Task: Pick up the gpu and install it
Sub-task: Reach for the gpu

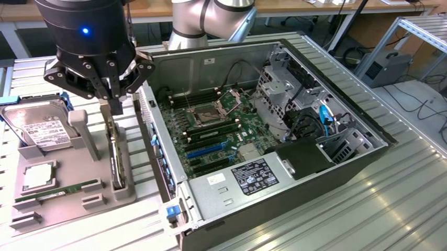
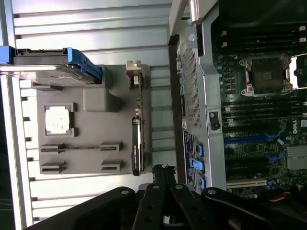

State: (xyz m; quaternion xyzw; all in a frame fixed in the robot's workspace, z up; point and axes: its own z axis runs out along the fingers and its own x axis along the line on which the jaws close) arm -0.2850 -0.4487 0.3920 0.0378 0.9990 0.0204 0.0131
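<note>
The gripper (image 1: 112,107) is seen clenched with nothing held, just above the gpu (image 1: 117,157), which is stood on edge in a slot of the grey holder (image 1: 70,209) on the table (image 1: 391,209). In the wrist view the gripper (image 2: 163,170) is found apart from the gpu (image 2: 137,148). The open case (image 1: 209,60) is set beside the holder, its motherboard (image 1: 216,130) exposed

Grey plastic holder tray (image 1: 64,208), lower left of frame; silver metal hard drive (image 1: 35,128), white label; gpu card (image 2: 136,149), black cooler; green motherboard (image 1: 218,128), blue slots (image 1: 202,151).
</note>
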